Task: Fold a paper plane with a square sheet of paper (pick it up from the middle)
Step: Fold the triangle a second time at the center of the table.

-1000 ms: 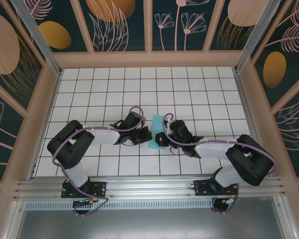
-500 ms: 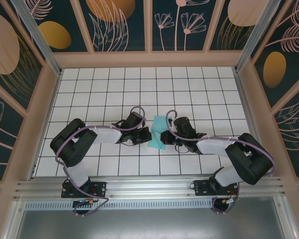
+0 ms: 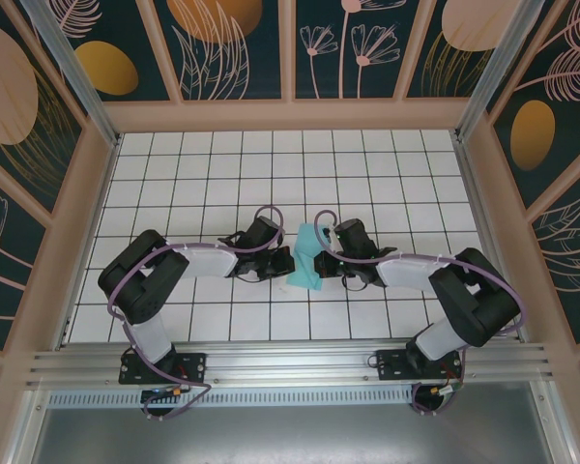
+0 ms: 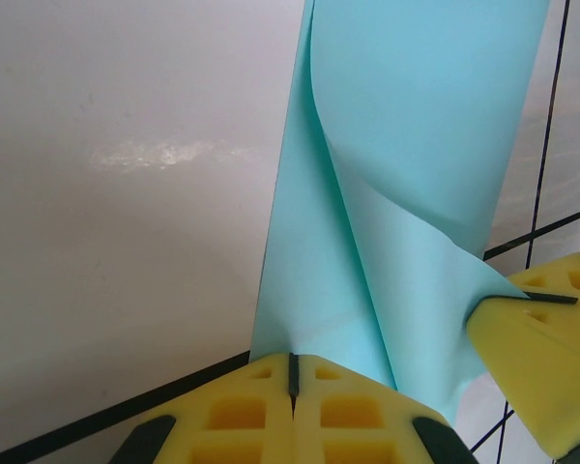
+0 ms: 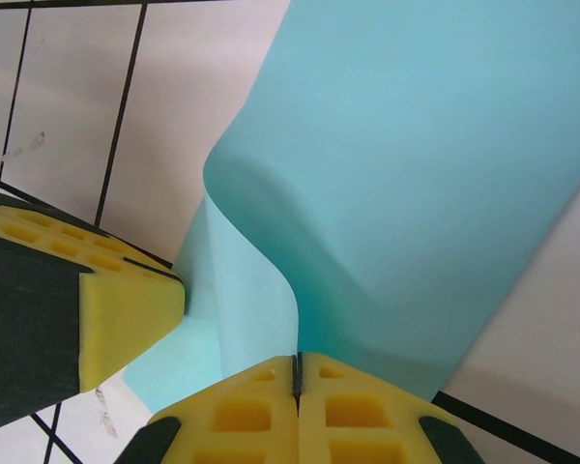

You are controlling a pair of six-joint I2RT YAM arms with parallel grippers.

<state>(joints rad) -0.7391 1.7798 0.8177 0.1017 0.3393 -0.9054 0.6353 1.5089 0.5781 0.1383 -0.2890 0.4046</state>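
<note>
As left gripper and right gripper pinch it, the paper curls

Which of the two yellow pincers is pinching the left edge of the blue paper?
The left pincer, coming in from the left side. It is shut on the left edge of the paper, while the right pincer pinches the opposite edge.
</note>
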